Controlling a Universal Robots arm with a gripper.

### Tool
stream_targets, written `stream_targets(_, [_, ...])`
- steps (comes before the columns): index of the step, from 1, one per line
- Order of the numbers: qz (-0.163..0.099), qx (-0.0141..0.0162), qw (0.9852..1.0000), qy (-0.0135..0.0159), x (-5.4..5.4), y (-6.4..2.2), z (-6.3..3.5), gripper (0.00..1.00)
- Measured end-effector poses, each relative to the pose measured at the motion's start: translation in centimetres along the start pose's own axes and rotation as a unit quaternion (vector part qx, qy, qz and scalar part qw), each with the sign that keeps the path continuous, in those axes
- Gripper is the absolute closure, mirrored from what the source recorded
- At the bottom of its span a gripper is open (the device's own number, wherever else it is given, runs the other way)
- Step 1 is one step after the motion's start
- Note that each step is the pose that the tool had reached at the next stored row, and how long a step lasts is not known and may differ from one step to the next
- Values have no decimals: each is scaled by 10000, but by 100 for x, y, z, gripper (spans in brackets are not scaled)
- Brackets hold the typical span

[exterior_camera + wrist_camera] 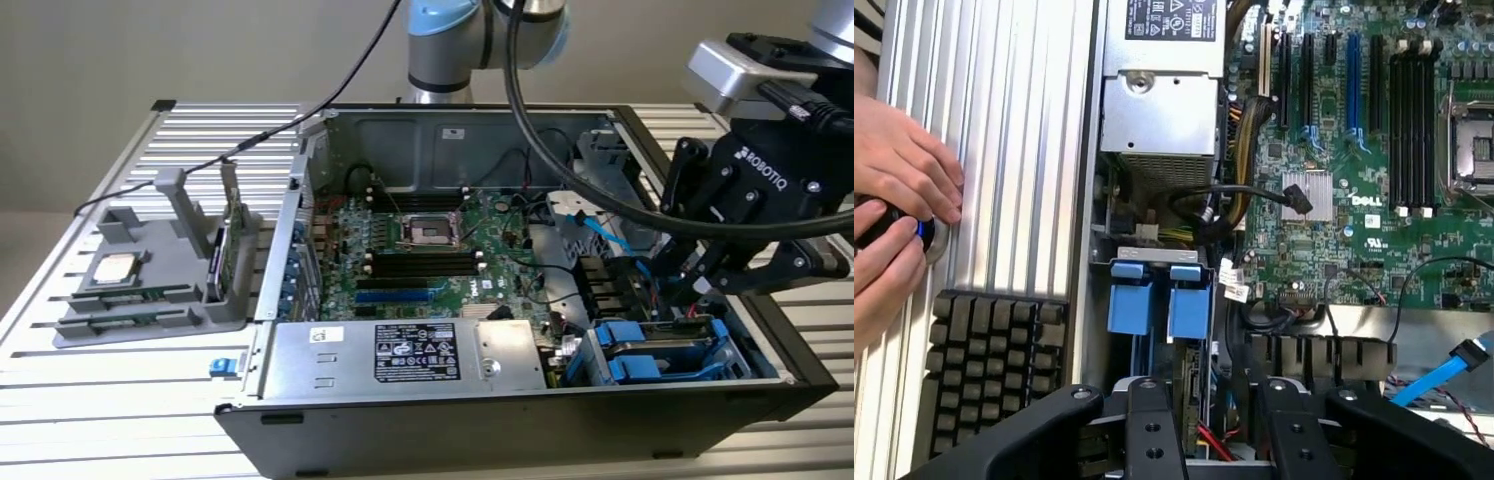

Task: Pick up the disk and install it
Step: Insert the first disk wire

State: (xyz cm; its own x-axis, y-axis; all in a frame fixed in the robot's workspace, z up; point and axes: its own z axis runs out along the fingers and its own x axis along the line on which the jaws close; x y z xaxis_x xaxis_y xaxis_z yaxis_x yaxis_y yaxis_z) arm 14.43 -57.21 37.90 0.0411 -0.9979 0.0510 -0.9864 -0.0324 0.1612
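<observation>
Disk (657, 352): silver-grey drive in a blue carrier frame, standing on edge in the drive bay at the near corner of the open computer case (507, 430), on the exterior view's right. In the wrist view its blue carrier tabs (1159, 300) show side by side.

Power supply (414, 352): silver box with a black label, just beside the disk along the near wall of the case.

Claw (701, 285): black, hanging directly over the far edge of the disk bay, close above the disk. Its fingers (1150, 430) stand apart with only cables in the gap; nothing is clamped between them.

Motherboard (427, 250): green, on the case floor beyond the power supply, with an empty processor socket.

Grey holder (147, 270): on the counter (120, 400) to the exterior view's left of the case, carrying a small square chip (114, 268) and a thin upright card (230, 250).

Person's hands (899, 170): resting on the counter beside the case, near a black keypad (994, 360).

Arm (447, 40): based behind the case.
</observation>
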Motion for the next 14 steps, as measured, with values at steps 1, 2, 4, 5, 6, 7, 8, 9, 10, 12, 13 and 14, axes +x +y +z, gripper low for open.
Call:
stream_targets(1, [3,34,10000,8,-2,29,5,63])
stream_targets(2, [6,63,10000,18,-5,54,10,63])
stream_targets(4, [13,129,9999,41,-17,79,18,63])
stream_targets(5, [17,174,9998,47,-26,81,22,63])
stream_targets(6, [20,220,9997,55,-38,81,26,63])
stream_targets(7, [24,261,9996,66,-51,83,30,63])
stream_targets(8, [28,296,9995,78,-61,87,35,63])
stream_targets(9, [32,327,9994,90,-68,94,40,63])
stream_targets(10, [34,351,9993,100,-73,102,45,63])
stream_targets(12, [40,385,9992,122,-80,119,55,63])
stream_targets(13, [41,397,9991,131,-82,125,60,63])
stream_targets(14, [43,408,9991,137,-83,130,65,63])
